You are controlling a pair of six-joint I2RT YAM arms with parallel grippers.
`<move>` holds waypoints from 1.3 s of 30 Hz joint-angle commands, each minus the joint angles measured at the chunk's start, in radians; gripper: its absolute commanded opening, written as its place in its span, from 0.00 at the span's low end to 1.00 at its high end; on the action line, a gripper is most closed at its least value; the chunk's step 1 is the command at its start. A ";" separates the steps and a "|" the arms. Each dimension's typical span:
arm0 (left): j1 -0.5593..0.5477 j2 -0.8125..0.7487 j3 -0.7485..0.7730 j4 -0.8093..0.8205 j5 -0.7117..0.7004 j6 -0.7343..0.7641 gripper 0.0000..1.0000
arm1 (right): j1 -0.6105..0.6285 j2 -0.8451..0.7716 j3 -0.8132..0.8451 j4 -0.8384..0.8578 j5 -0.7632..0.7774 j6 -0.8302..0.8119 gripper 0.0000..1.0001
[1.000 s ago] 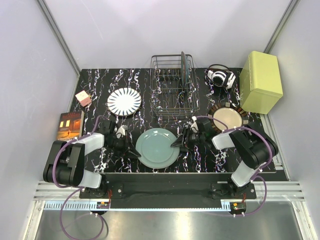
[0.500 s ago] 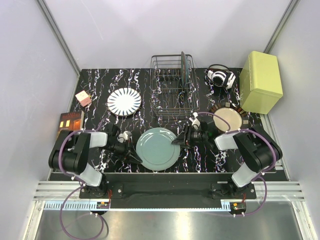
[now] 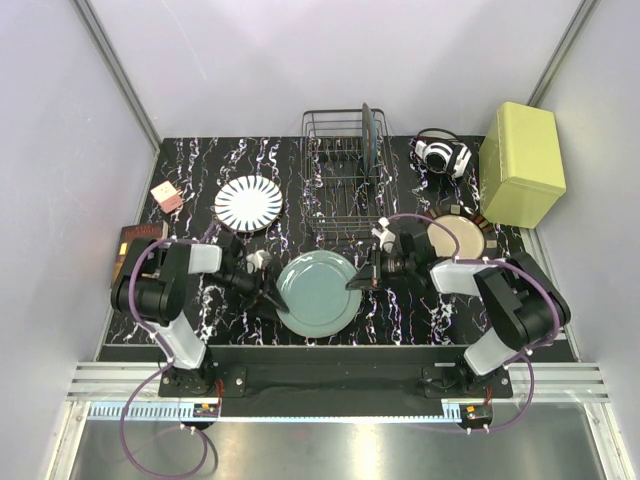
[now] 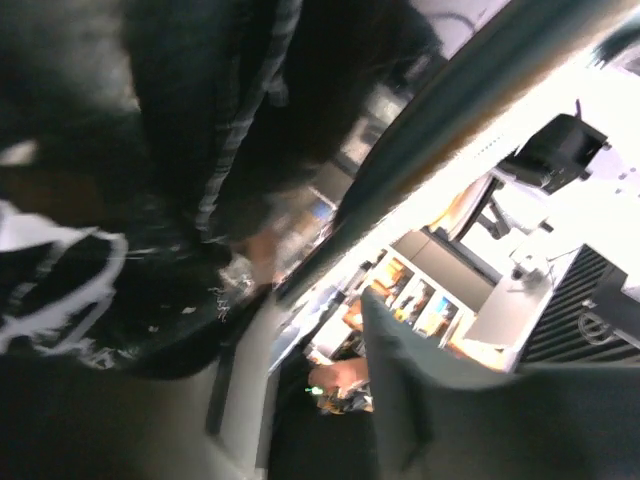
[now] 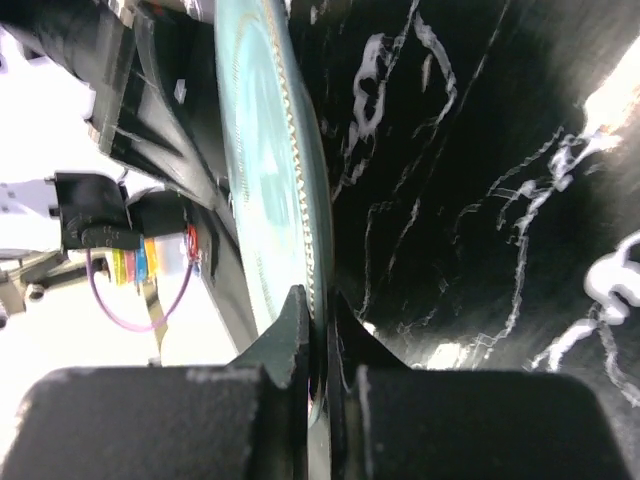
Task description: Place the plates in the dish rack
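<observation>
Low and turned inward, right fingers [image 5: 283, 345] clamped on teal plate [image 3: 318, 295]; left fingers [image 3: 268, 295] opposite, grip unclear

Black-and-white arms [image 3: 150, 290] with purple cables [image 3: 122, 430] end in black claws [image 3: 352, 284].

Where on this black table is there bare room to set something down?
Bare: the back left corner, bordered by the striped plate, pink box and dish rack. Crowded: the front middle, where left pincer and right pincer flank the teal plate, and the right side, with headphones, cream plate and yellow-green box.
</observation>
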 commanded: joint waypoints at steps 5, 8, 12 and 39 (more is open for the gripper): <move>0.067 -0.259 0.159 -0.164 0.070 0.180 0.77 | -0.002 -0.249 0.388 -0.583 -0.105 -0.309 0.00; 0.128 -0.357 0.226 -0.190 0.128 0.194 0.77 | -0.014 -0.247 0.532 -0.753 -0.082 -0.351 0.00; 0.206 -0.443 0.381 -0.211 0.028 0.213 0.78 | -0.025 -0.232 0.761 -0.859 0.141 -0.420 0.00; 0.208 -0.578 0.322 0.020 -0.539 0.009 0.81 | 0.125 0.262 1.479 -0.323 1.315 -0.759 0.00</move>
